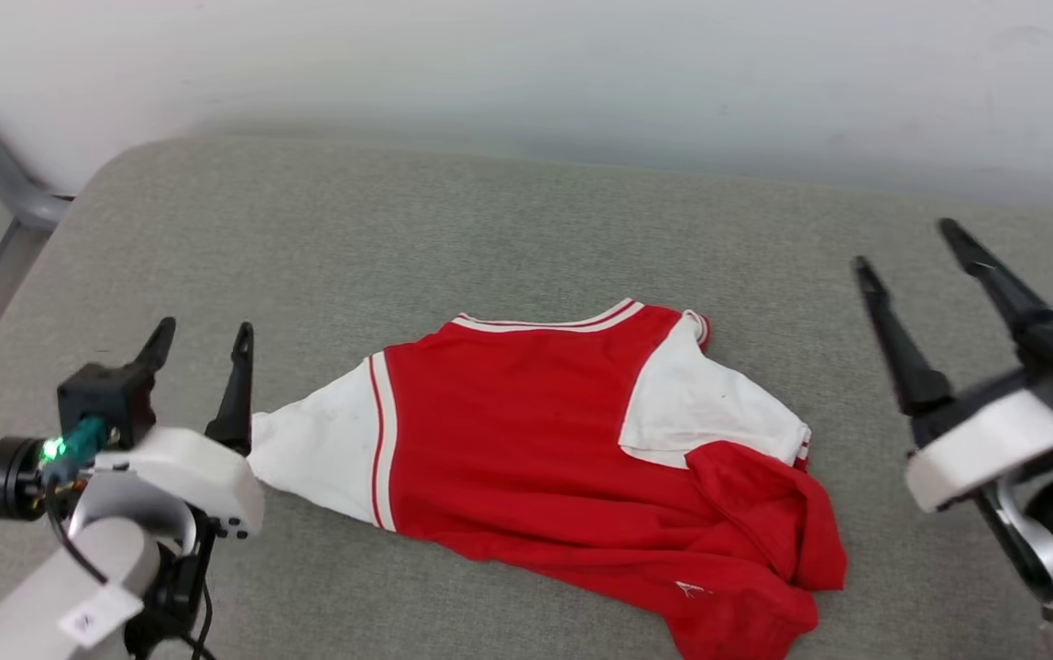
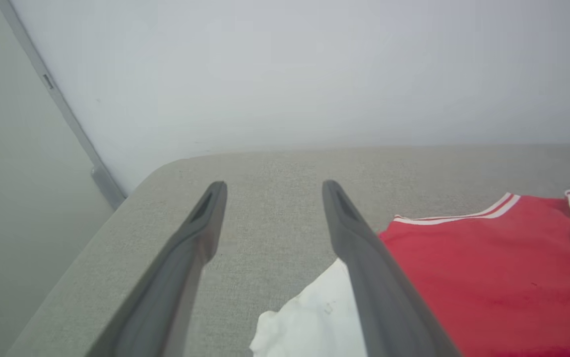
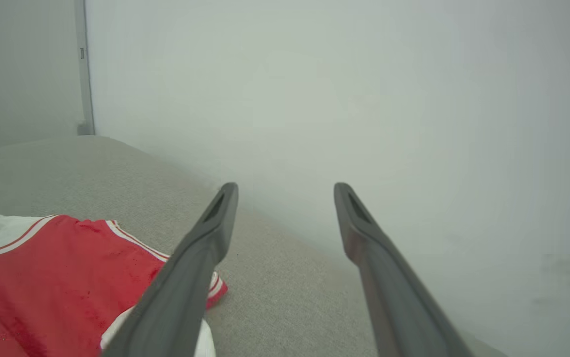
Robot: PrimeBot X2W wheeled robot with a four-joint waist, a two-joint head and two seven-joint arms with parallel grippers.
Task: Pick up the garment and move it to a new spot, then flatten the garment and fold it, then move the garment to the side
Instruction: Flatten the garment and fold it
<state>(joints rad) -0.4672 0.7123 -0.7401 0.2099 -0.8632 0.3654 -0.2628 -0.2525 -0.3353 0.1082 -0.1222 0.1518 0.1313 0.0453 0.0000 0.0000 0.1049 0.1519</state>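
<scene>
Head view: left fingers (image 1: 237,385) and right fingers (image 1: 893,339) flank garment (image 1: 526,431), spread, perhaps hovering.

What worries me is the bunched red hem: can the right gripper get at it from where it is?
Probably yes. The right gripper is open and empty, off to one side of the garment, and the bunched hem lies on that same side. Bare grey cushion lies between them, nothing covering the hem.

No text is legible on the garment (image 1: 526,440) or the left forearm's (image 1: 27,591) white tag (image 1: 91,621).
</scene>
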